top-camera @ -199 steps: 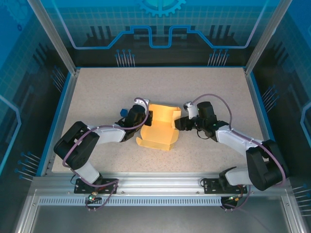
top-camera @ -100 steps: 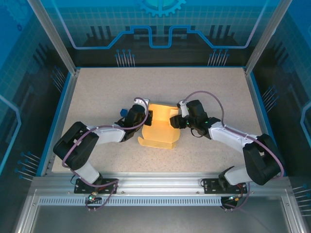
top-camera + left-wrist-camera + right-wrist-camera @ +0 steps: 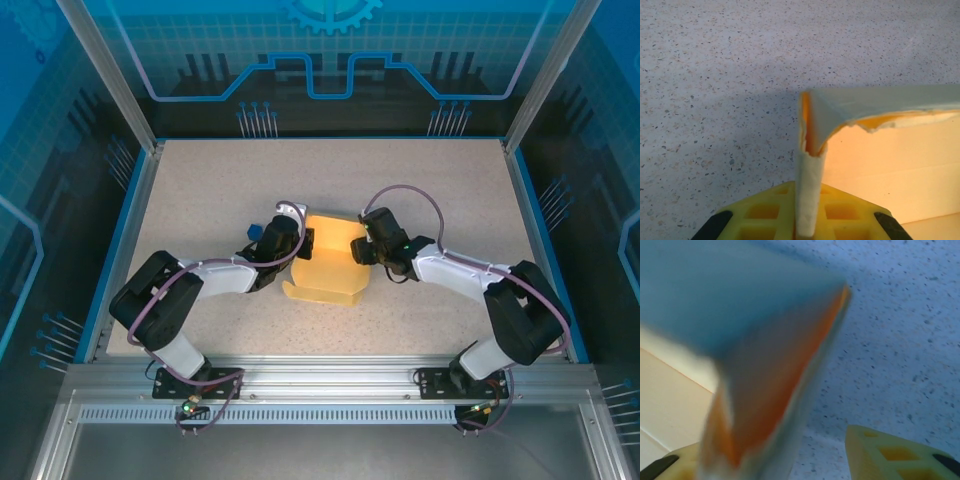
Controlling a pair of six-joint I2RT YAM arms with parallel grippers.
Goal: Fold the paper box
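Note:
The paper box [image 3: 325, 265] is pale yellow card, half formed, lying in the middle of the table with its side walls raised. My left gripper [image 3: 306, 243] is shut on the box's left wall; in the left wrist view the yellow pads [image 3: 765, 220] pinch the thin upright card [image 3: 807, 200] with the box floor [image 3: 890, 165] to its right. My right gripper [image 3: 357, 248] straddles the right wall, open. In the right wrist view that wall [image 3: 775, 375] is blurred and close, against the left finger, and a gap of table separates it from the right finger [image 3: 890, 455].
Speckled grey table [image 3: 330, 180] with blue raised edges [image 3: 130, 230] on the left, the right and the back. The metal frame rail [image 3: 320, 380] carries both arm bases at the near edge.
My right gripper has moved left up to the box and its jaws have narrowed around the right wall, which now stands more upright. The left gripper has held still.

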